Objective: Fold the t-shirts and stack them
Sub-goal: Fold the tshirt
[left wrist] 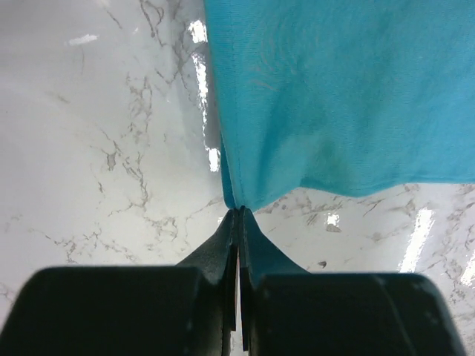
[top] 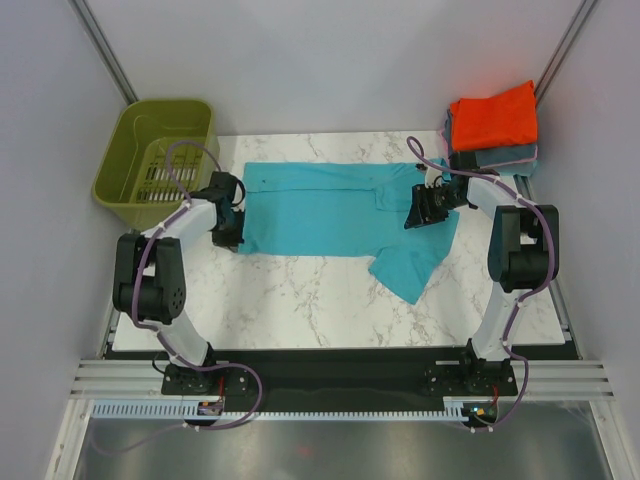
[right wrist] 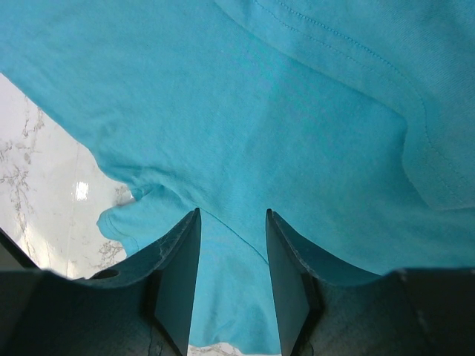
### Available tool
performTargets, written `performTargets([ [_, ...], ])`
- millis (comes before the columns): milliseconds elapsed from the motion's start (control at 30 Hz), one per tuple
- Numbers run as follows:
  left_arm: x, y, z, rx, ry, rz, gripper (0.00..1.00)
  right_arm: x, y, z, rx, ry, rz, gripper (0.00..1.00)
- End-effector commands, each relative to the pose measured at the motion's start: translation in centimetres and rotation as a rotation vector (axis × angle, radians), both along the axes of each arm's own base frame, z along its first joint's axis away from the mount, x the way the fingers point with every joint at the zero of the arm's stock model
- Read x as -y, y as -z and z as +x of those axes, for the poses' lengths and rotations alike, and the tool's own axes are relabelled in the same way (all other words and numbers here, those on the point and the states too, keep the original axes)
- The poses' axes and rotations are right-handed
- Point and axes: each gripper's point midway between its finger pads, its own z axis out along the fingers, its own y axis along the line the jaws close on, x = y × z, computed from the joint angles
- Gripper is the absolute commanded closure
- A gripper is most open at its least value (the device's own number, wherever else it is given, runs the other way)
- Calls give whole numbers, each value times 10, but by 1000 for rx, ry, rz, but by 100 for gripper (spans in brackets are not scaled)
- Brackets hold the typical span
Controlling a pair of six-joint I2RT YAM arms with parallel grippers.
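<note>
The teal t-shirt [top: 320, 210] lies spread across the marble table [top: 300, 300], one sleeve trailing toward the front right. At the shirt's left lower corner, my left gripper [top: 230, 236] is shut on the cloth. In the left wrist view the fingertips [left wrist: 237, 213] pinch the teal edge [left wrist: 334, 96]. My right gripper [top: 417, 216] hovers over the shirt's right side by the sleeve. Its jaws stand open in the right wrist view [right wrist: 231, 216], with teal cloth [right wrist: 260, 111] lying under and between them. An orange-red folded t-shirt [top: 495, 118] rests on a grey-blue folded one [top: 505, 156] at the back right.
An olive-green plastic basket [top: 155, 150] stands at the back left corner, just beyond my left arm. Grey walls close in both sides. A black strip and rails run along the table's near edge.
</note>
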Motion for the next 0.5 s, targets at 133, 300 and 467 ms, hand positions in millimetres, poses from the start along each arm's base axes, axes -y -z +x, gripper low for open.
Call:
performTargets([
  [133,-20,-12,-4,11,99,107,74,-5,-11,13,47,-11,31,52],
  [300,-47,-47,17,103,41,263,30,-4,-15,10,57,-17,26,52],
  [467,-24,-74,34,182,103,160,32,2,-51,-3,217,-117,-36,52],
])
